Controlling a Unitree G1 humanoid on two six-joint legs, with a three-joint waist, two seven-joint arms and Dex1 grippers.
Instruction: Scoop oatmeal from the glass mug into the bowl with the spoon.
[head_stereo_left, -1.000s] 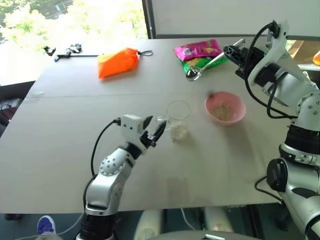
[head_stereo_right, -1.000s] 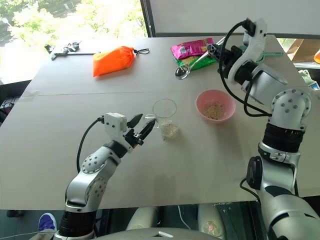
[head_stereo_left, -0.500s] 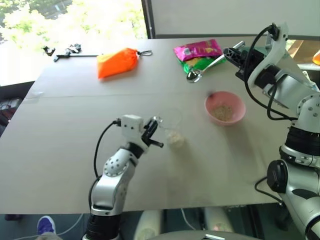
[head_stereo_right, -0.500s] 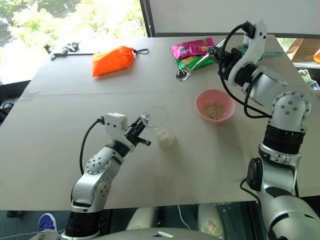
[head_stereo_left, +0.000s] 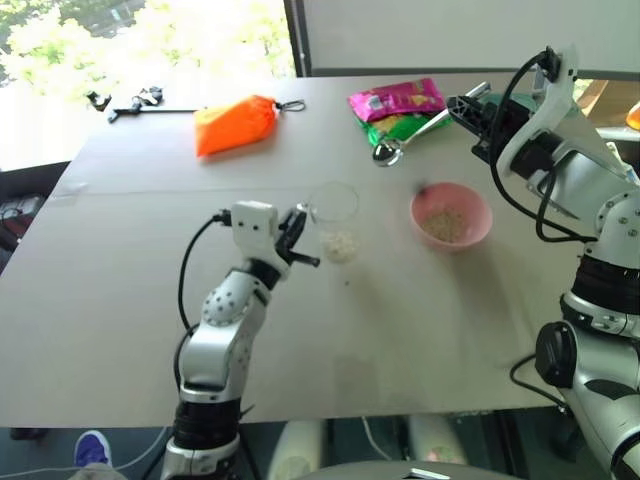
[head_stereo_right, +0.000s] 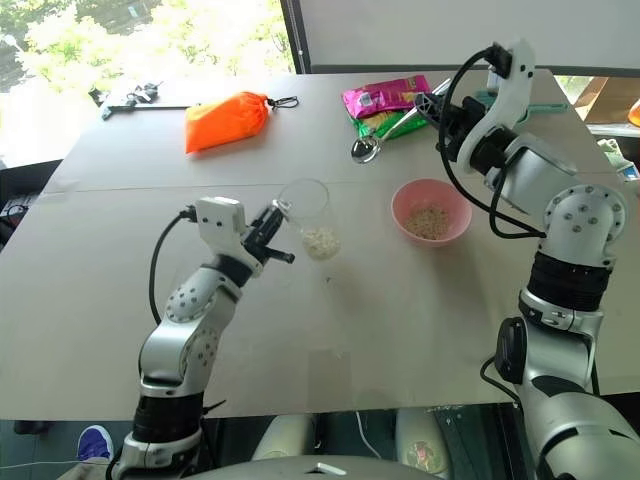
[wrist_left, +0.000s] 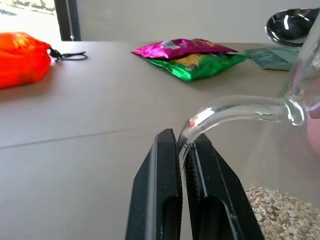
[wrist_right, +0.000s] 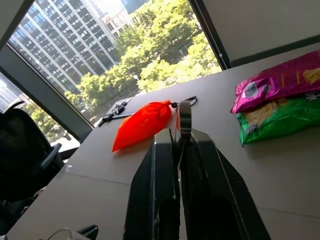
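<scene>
Left gripper clamped on the curved handle of the glass mug, black fingers pressed together either side of the clear loop; glass mug held tilted above the table, to the left of the bowl and apart from it; oatmeal gathered as a pale clump in the low end of the glass mug, seen in the left wrist view as flaky grains just beside the fingers; more pale flakes lying inside the bowl, pink and round, resting on the table; right gripper raised beyond the bowl, closed tight on the handle of the spoon, handle pinched upright between the fingers in the right wrist view; oval scoop of the spoon hanging left of and beyond the bowl, over the near edge of the snack packets; snack packets, one magenta and one green, lying beyond the bowl; orange pouch well to the left of the bowl and farther back; small dark tool farther left again, near the window edge of the table.
</scene>
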